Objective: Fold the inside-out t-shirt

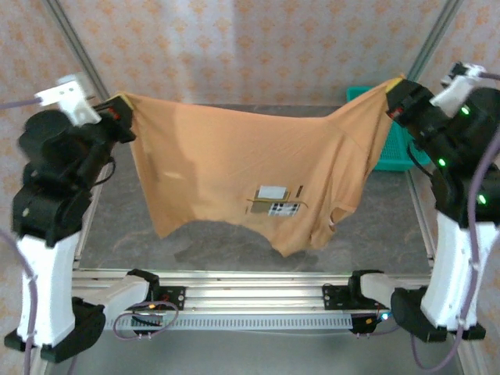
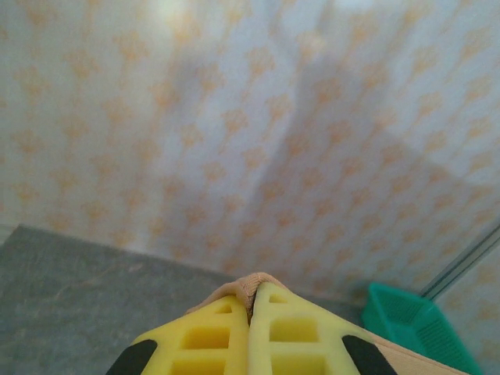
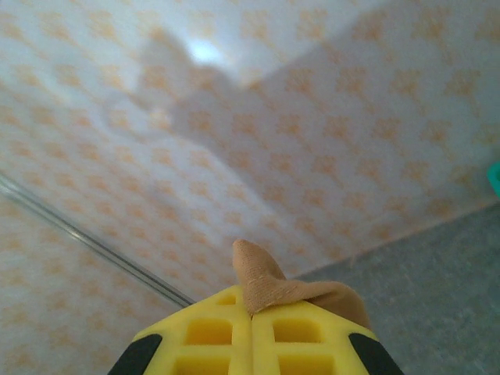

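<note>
Hanging spread above grey table: tan soft-cloth short-sleeved t-shirt, white label patch facing out. Left gripper pinching one upper corner, right gripper other; yellow fingers pressed together on cloth.

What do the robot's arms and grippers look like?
Both the left arm and right arm have white lower links, black upper joints and greyish-purple cables. The right arm carries green lights. The left gripper and right gripper have blocky yellow fingers with square recesses and black patches.
</note>
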Available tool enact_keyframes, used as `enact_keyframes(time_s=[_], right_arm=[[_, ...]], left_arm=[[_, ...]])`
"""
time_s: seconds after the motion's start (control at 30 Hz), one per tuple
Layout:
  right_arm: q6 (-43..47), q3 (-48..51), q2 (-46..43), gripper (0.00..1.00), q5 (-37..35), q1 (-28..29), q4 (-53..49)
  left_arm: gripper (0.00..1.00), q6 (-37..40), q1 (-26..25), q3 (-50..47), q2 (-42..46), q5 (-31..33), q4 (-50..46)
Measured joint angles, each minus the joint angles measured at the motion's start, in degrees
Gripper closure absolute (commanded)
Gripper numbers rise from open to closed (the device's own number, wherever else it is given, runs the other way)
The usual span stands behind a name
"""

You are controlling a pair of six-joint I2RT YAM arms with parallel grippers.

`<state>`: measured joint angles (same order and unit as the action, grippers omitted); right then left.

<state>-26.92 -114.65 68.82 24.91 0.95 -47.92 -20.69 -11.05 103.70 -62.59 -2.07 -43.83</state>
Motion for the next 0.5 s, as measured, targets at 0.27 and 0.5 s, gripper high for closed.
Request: enact_keyframes(time_s=[0.27,0.5], right_arm=[[0.0,5.2,24.7,1.0,-0.5,2.2,7.8],[-0.2,-14.6,55.2,0.51,-1.3,4.3,3.3]], left_arm=[[1.0,0.2,5.1,-4.7,-28.1,-1.6,7.1],[0.34,1.3,6.6,10.1,-55.4,-2.0,6.3]])
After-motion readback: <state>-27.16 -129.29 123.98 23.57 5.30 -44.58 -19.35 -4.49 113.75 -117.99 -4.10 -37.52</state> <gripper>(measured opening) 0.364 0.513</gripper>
